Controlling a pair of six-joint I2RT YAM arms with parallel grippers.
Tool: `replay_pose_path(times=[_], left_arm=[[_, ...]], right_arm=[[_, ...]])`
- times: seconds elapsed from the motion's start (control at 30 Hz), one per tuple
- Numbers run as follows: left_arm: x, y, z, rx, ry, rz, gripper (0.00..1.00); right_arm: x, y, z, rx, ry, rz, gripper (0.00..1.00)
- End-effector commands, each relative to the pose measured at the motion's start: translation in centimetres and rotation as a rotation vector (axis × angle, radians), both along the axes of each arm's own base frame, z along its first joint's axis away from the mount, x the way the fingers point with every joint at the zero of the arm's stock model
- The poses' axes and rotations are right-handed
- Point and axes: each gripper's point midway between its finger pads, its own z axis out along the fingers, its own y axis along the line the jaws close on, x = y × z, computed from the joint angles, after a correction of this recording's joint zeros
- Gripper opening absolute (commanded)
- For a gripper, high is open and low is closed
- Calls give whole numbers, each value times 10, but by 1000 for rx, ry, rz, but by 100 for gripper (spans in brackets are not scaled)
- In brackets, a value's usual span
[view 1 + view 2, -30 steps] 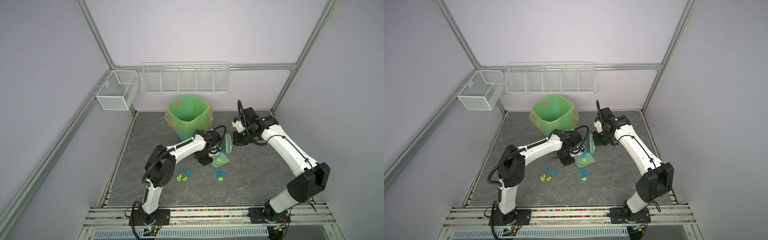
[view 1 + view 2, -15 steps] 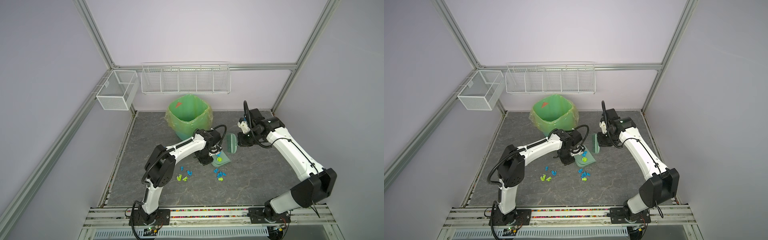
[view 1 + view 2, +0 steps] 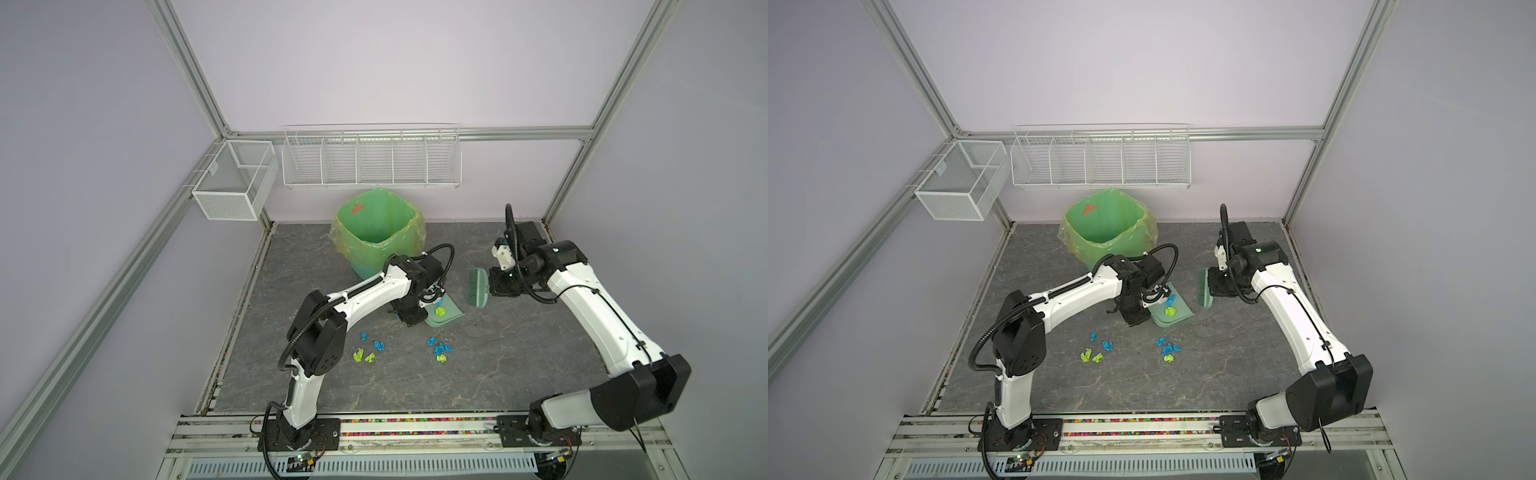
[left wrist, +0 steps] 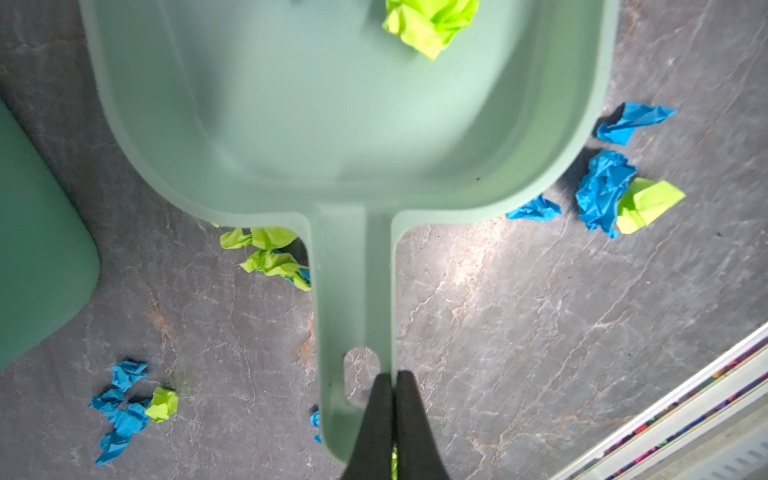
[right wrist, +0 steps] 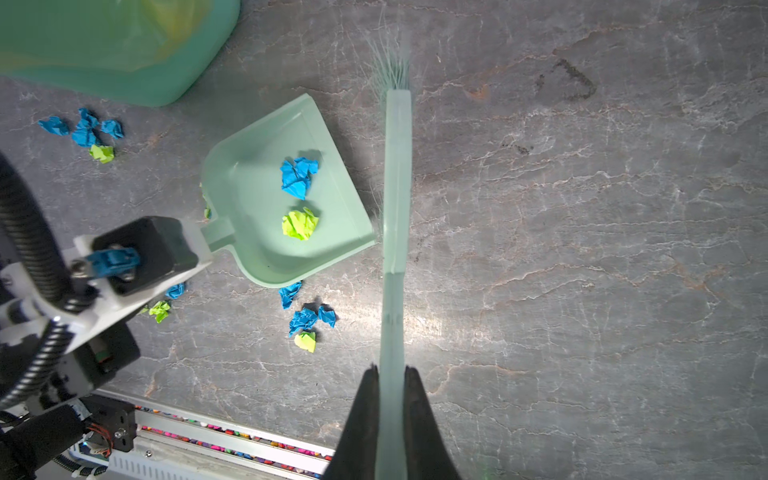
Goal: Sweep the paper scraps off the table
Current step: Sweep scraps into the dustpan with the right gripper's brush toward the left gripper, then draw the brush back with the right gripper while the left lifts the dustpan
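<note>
Veined grey table [image 3: 519,353]. Carries paper scraps [image 3: 439,350] clustered near left gripper [image 4: 392,377], green-lined bin [image 3: 365,257] just beyond it.

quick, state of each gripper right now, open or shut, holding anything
The left gripper is closed on the handle of the dustpan.
The right gripper is closed on the handle of the brush.
</note>
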Motion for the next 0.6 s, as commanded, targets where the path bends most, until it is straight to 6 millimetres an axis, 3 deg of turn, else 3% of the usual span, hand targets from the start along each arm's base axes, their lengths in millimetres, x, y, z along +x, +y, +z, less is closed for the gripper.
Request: replay_pose_path(times=[0.0, 0.57], left_arm=[[8, -3, 25, -43, -47, 26, 0], [17, -25, 39, -95, -94, 155, 0]], right_arm=[[0, -9, 1, -14, -22, -31, 7], [-2, -37, 5, -73, -48, -114, 7]])
